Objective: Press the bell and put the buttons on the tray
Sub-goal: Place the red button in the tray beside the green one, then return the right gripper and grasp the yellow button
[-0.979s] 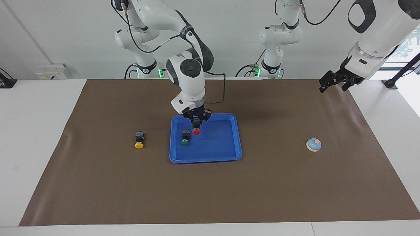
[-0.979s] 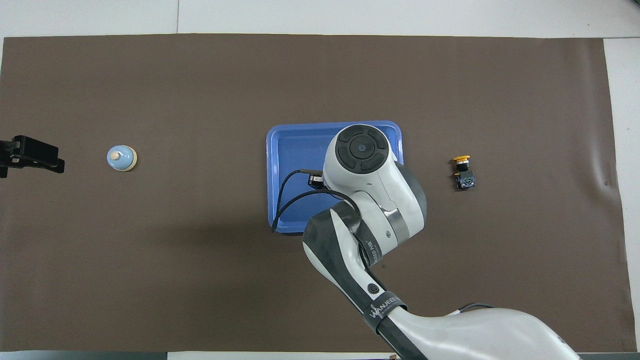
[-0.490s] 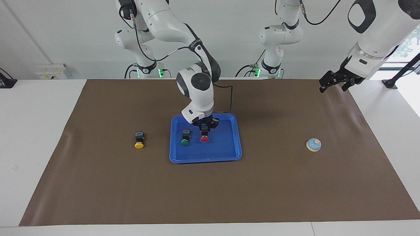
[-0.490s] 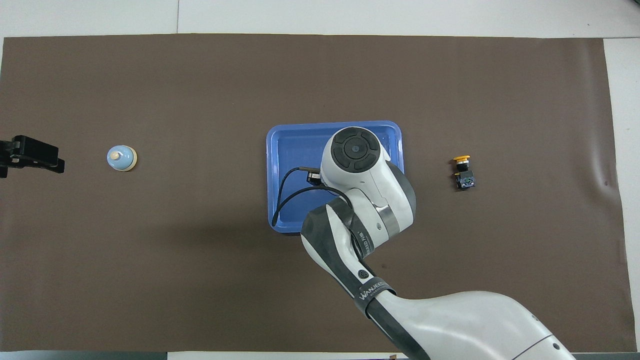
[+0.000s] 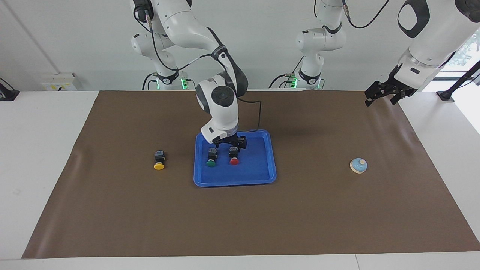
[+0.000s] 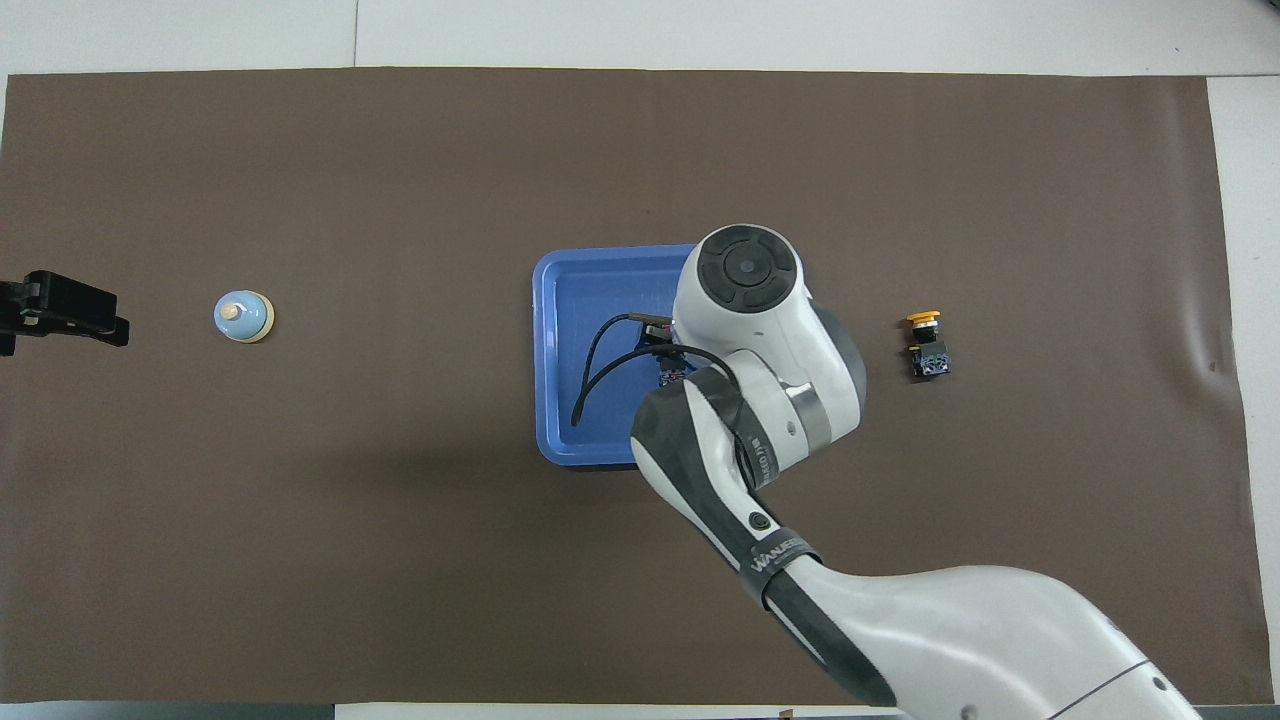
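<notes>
Buttons are the job right now. Two of them sit in the tray (image 5: 262, 176): the green button (image 5: 211, 158) and the red button (image 5: 234, 157), side by side, caps pointing away from the robots. The yellow button (image 5: 159, 161) lies on the brown mat (image 5: 240, 217), toward the right arm's end of the table, well apart from the tray. The bell (image 5: 358, 165) sits on the mat toward the left arm's end.

The right gripper (image 5: 229, 143) is low over the tray, just above the two buttons, and it holds nothing. Its fingers are apart. The left gripper (image 5: 384, 92) waits in the air over the mat's edge near the bell, and its fingers are apart too.

I think the red button step is just done. Next, the right arm should go up, move over to the yellow button, grab its black body and bring it to a bare spot in the tray.

One second ago the red button hung in the right gripper above the tray. Half a second ago it was down beside the green one with the gripper on it. Now the gripper has let go and moved a bit toward the green button.
</notes>
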### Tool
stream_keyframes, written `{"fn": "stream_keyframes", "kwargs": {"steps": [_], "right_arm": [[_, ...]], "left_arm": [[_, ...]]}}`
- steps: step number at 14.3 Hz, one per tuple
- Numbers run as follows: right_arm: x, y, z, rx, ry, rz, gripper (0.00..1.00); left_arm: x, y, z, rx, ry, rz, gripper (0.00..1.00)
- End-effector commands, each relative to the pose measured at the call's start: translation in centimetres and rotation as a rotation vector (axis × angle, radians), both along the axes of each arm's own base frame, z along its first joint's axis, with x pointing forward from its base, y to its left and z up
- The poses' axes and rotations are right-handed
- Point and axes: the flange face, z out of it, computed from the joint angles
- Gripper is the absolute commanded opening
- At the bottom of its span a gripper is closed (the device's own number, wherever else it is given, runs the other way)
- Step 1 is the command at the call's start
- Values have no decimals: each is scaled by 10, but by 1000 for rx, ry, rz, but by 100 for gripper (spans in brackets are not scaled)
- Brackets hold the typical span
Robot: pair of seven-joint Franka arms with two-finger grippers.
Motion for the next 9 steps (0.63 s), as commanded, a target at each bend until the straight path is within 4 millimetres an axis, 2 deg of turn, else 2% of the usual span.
{"fn": "stream_keyframes", "kwargs": {"steps": [1,2,3,5,7,9], "right_arm": [[23,-109,29,29,29,73,100],[27,-143,32,39,29,102,100],[28,-173,27,40,37,120,100],[24,-219,16,49,41,124,100],[12,-245,1,53,15,145,100],[8,-264,-4,57,-13,171,100]], "left_arm": [[-4,2,2,18,-11,-4,100],[-4,2,2,18,-11,-4,100],[-4,2,2,18,-11,-4,100],[-4,2,2,18,-11,-5,100],[-4,2,2,18,-11,-4,100],[-4,2,2,18,-11,-4,100]]}}
